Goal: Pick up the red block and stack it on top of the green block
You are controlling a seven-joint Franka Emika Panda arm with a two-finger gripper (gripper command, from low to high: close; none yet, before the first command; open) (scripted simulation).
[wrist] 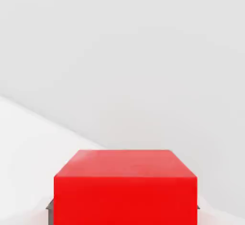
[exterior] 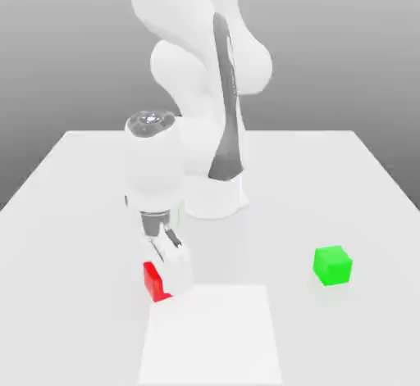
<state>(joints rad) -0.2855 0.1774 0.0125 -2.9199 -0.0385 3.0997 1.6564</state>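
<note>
Red block (exterior: 154, 281), a small glossy cube, sits on the white table (exterior: 74, 237), gripper (exterior: 168, 271) down over it, jaws pinching its sides. Green matte cube (exterior: 332, 265) stands well apart.

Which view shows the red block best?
The hand view: the red block sits close up, its top and one side face unobstructed. In the exterior view the red block is small, and the gripper covers part of it, though its spot on the table is clear.

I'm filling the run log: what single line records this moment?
phase: grasp | jaws: closed on red block | red block: on table | green block: apart, exterior view's right | stack: not yet done
</note>
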